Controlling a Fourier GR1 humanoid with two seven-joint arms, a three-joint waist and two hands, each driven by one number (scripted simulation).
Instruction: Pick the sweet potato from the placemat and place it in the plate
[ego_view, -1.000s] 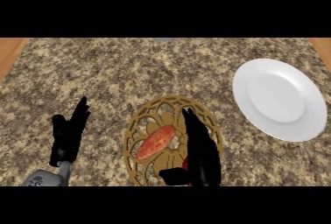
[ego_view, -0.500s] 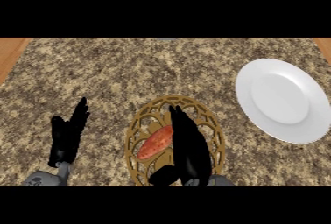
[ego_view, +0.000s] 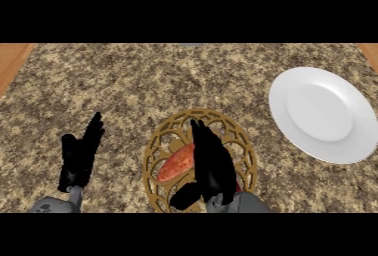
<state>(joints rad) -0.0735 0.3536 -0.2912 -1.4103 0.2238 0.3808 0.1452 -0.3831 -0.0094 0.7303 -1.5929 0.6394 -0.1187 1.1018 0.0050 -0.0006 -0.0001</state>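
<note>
An orange-red sweet potato (ego_view: 176, 165) lies on a round golden lattice placemat (ego_view: 164, 142) near the counter's front. My right hand (ego_view: 210, 165) hovers over the mat's middle with straight fingers pointing away, covering the potato's right end; its thumb sticks out to the lower left. I cannot tell whether it touches the potato. The white plate (ego_view: 325, 112) sits at the right, bare. My left hand (ego_view: 80, 155) stands open at the lower left, fingers up, holding nothing.
The speckled granite counter (ego_view: 148, 85) runs across the view, with wooden strips (ego_view: 11, 60) at its far left and far right edges.
My right hand has slid left over the placemat, and now hides more of the sweet potato. The left hand has stayed where it was.
</note>
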